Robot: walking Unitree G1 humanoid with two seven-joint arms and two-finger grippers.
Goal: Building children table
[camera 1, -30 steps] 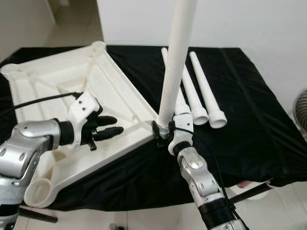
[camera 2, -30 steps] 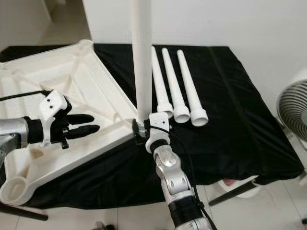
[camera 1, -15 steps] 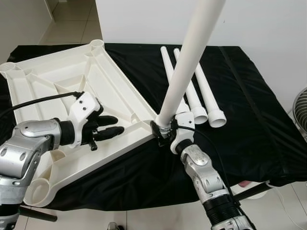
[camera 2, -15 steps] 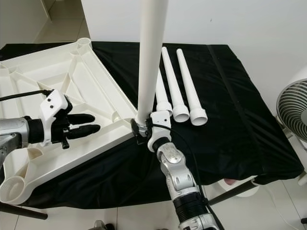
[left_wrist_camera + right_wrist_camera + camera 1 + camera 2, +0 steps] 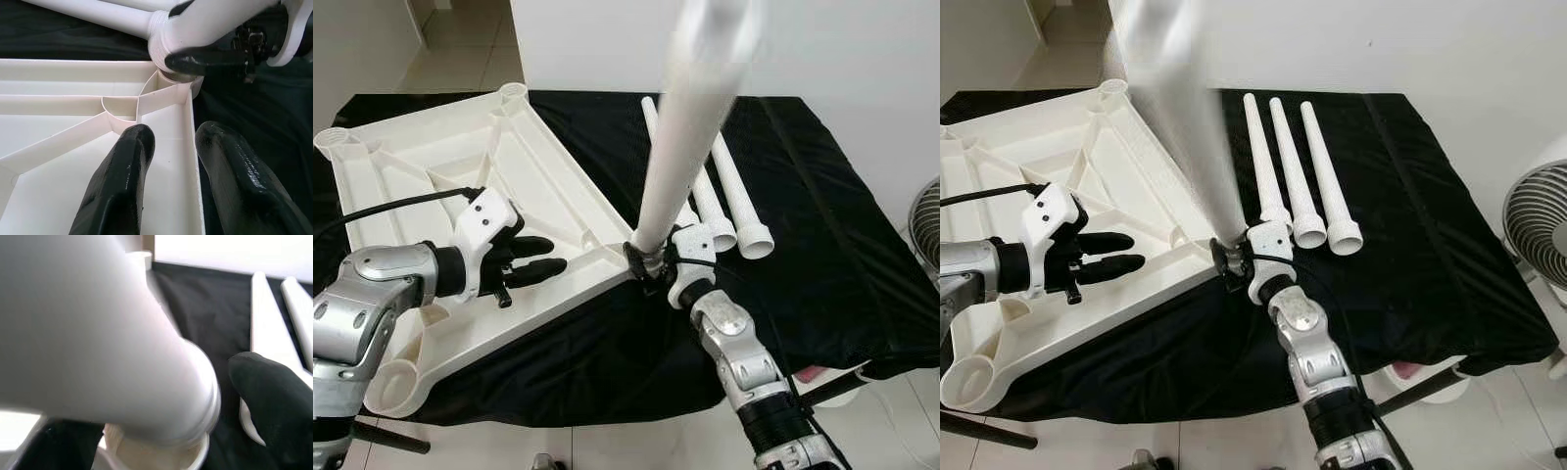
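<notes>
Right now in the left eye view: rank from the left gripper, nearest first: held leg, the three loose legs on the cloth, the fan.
1. held leg, gripped at its base by the right gripper, to the left gripper's right.
2. three loose legs, lying on the black cloth beyond it.
3. fan, at the far right edge.

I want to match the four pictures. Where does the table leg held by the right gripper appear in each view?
Left eye: table leg rises from centre, tilted.
Right eye: blurred, centre-left.
Left wrist: its end at the top.
Right wrist: blurred, large, close.
Shared landmark: tabletop corner socket.
</notes>
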